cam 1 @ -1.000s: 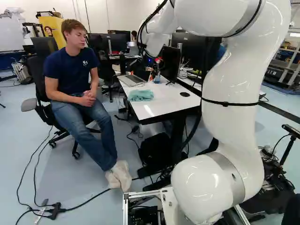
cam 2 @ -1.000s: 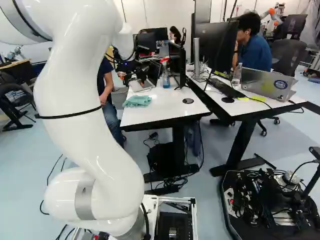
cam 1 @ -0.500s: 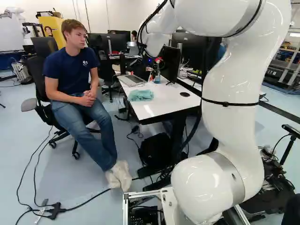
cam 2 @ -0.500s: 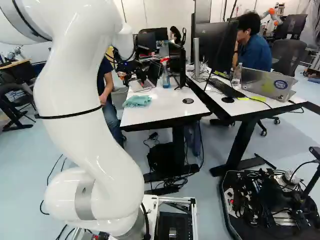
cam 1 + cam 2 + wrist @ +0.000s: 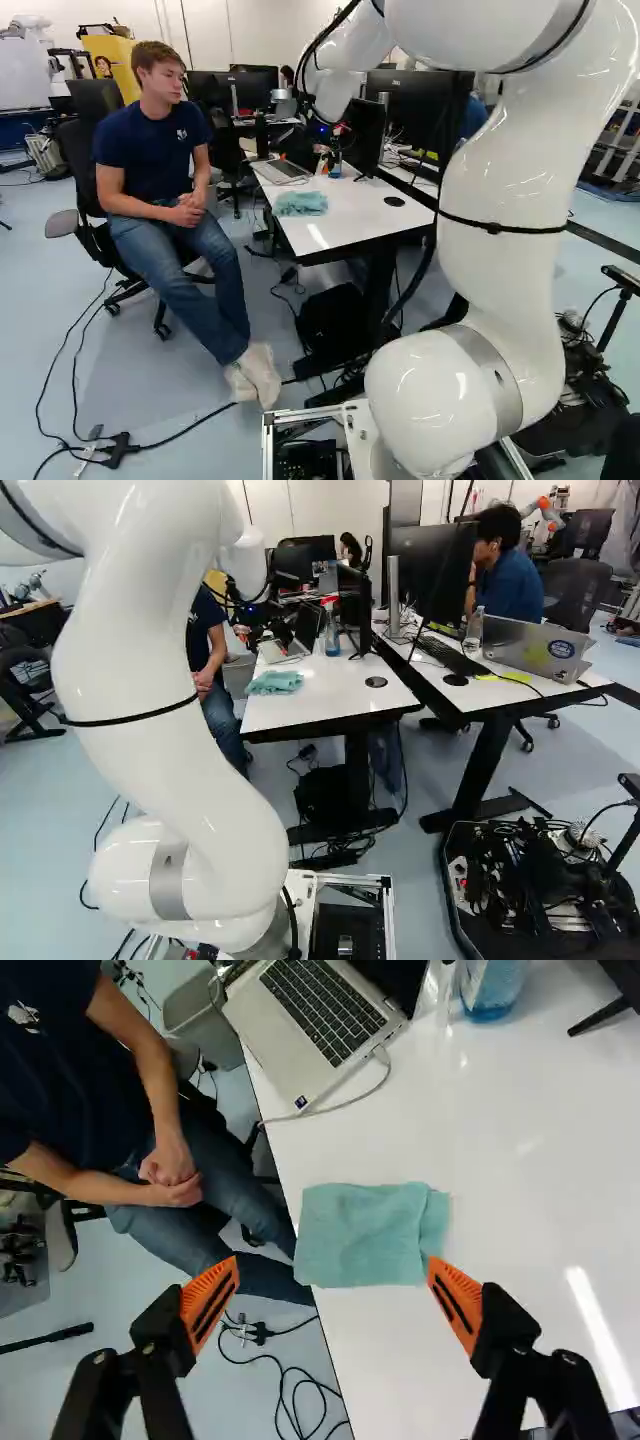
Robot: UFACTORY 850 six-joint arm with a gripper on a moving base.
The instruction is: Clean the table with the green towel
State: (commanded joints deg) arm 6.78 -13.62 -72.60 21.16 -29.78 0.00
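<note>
Jaws released and spread wide, my gripper (image 5: 261,638) hangs above the white table (image 5: 540,1160), the green towel (image 5: 365,1238) lying ahead between its fingers' lines.

White arm (image 5: 505,180) arched high; pincer (image 5: 264,636) aimed downward, orange pads (image 5: 209,1302) wide apart.

Towel (image 5: 300,204) on table (image 5: 350,212), laptop (image 5: 280,171) behind it, bottle (image 5: 332,643) right of laptop
</note>
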